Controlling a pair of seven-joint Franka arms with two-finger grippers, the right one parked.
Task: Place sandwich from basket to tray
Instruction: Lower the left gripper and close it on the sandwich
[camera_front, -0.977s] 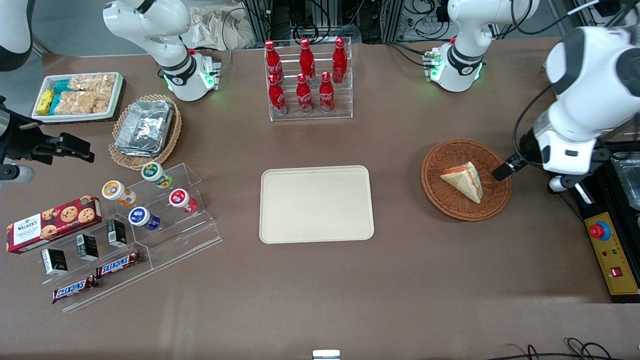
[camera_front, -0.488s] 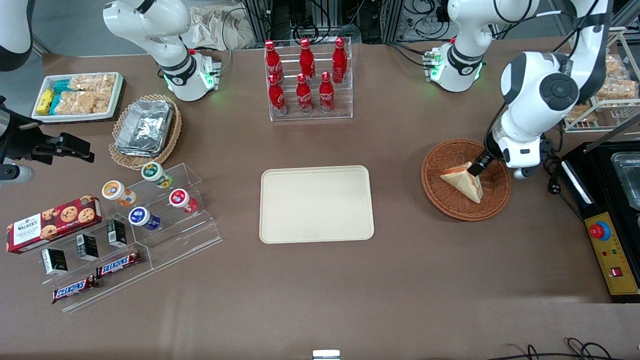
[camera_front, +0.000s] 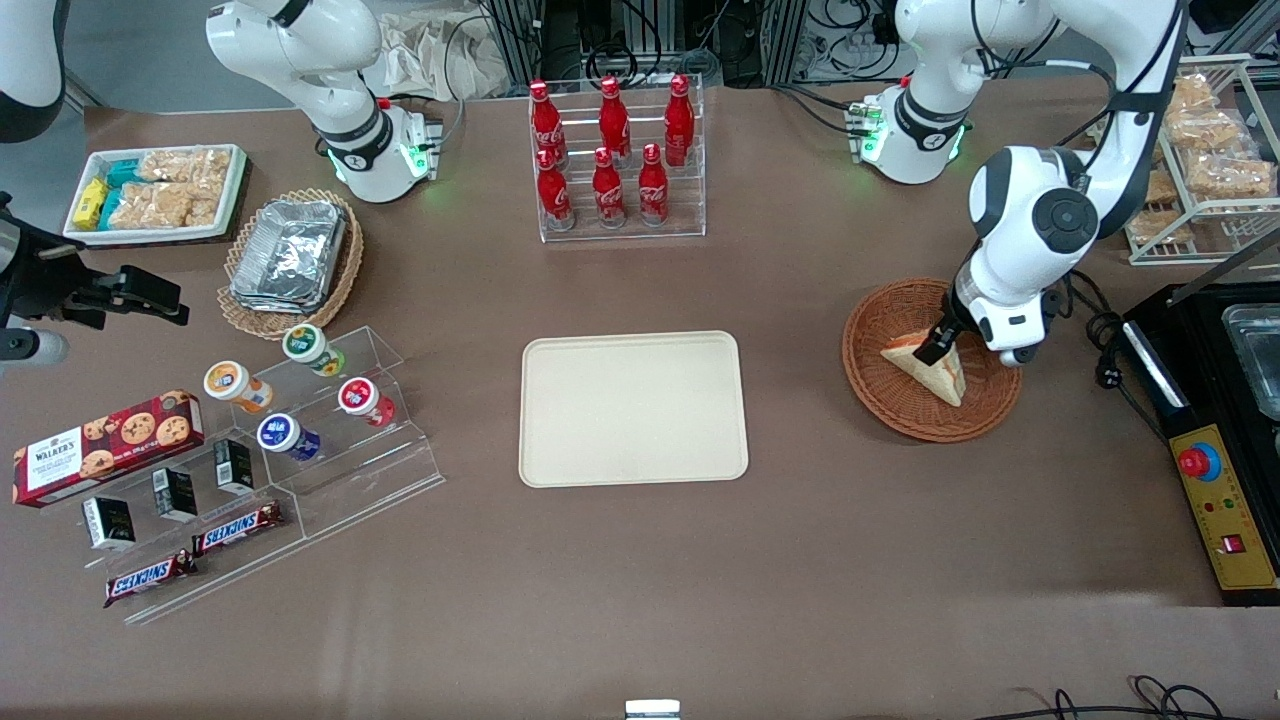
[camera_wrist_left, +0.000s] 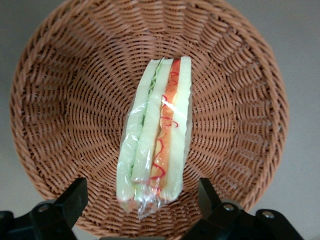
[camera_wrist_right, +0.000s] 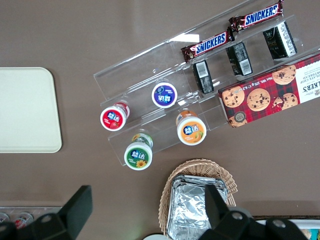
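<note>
Gripper spread wide over sandwich, lying wrapped in basket toward working arm's end; tray well apart. Risks: squeezing too hard and crushing bread, pinching only slippery wrap, snagging wicker.

Brown woven basket; white, orange-red, yellow-green layered sandwich; cream tray; black gripper above the basket; red bottles.

Sandwich lying in basket toward the working arm's end of the table — pincer hovering just above it, fingers spread; tray sitting well apart, mid-table.
</note>
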